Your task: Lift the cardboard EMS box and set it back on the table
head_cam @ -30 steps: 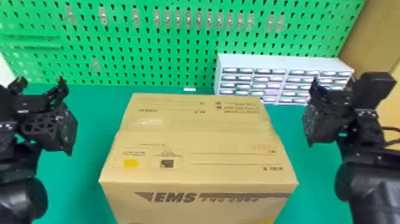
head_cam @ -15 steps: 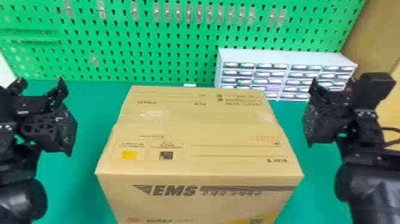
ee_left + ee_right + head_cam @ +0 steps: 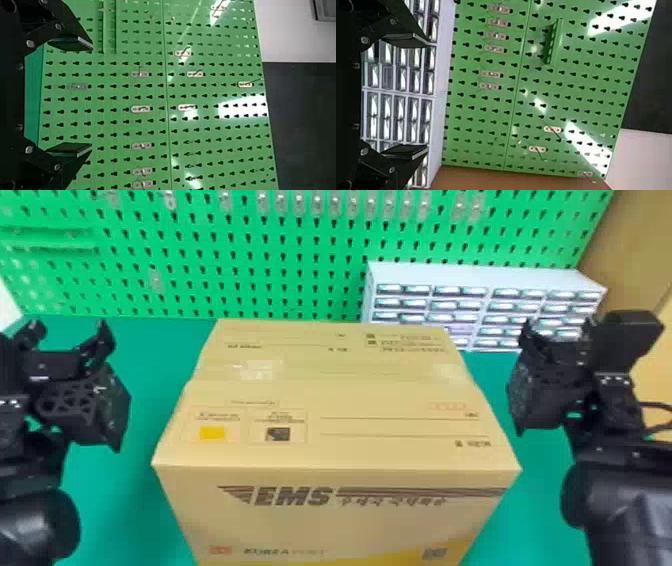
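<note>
The cardboard EMS box stands on the green table, its printed front towards me and its lower end cut off by the view's bottom edge. Left of it, my left gripper is apart from the box side, with table visible between. My right gripper is on the other side, also not touching the cardboard. Seen from the wrists, the left gripper and the right gripper each have widely parted fingers with nothing between them.
Behind the box, a white cabinet of small drawers stands at the back right. A green pegboard with small hooks rises along the table's far edge. A tan panel is at the far right.
The box, cabinet and pegboard have shifted upward in the head view, and the box looks larger. Both arms keep their places in that view.
</note>
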{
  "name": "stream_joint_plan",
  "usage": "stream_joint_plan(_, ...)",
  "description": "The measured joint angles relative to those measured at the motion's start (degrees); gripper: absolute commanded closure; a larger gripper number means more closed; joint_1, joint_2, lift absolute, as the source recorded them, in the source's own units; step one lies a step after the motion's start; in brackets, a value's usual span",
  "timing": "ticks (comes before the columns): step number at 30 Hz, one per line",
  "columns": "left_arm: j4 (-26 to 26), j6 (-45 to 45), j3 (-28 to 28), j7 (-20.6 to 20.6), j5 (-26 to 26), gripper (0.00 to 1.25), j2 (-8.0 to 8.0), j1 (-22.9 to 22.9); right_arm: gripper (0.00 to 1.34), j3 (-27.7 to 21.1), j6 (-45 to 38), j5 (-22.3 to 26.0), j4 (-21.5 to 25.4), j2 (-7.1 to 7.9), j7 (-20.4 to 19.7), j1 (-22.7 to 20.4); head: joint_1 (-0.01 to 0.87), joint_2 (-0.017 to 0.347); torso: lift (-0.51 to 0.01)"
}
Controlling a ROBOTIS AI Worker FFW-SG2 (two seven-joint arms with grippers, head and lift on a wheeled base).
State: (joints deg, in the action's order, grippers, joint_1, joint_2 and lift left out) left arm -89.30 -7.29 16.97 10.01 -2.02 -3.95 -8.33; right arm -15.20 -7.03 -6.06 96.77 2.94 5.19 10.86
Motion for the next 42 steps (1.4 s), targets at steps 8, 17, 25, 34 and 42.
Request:
stream_joint_plan(8,0.00,0.00,-0.06,0.00,-0.05,0.37,0.00,0.01,0.34,-0.04,0.25,0.00,-0.02,-0.09,0.00,0.13,0.678,-0.014,-0.096)
stream_joint_plan(17,0.00,0.00,0.54,0.01,-0.70,0.37,0.00,0.29,0.34,-1.04,1.34,0.33,-0.29,-0.19,0.00,-0.20,0.678,-0.014,-0.096)
stream_joint_plan(25,0.00,-1.10,1.67,0.01,-1.25,0.37,0.00,0.82,0.34,-1.98,6.03,4.63,-2.51,0.90,0.00,-1.45,0.678,-0.014,-0.096)
stream_joint_plan(34,0.08,-1.32,2.20,0.01,1.18,0.37,-0.04,1.45,0.34,-1.15,10.56,6.84,-6.44,2.13,0.00,-2.13,0.678,-0.014,-0.096)
stream_joint_plan(42,0.09,-1.32,1.24,0.01,3.57,0.37,-0.02,1.14,0.34,-2.52,11.15,3.17,-7.79,-0.07,0.00,-2.02,0.678,-0.014,-0.096)
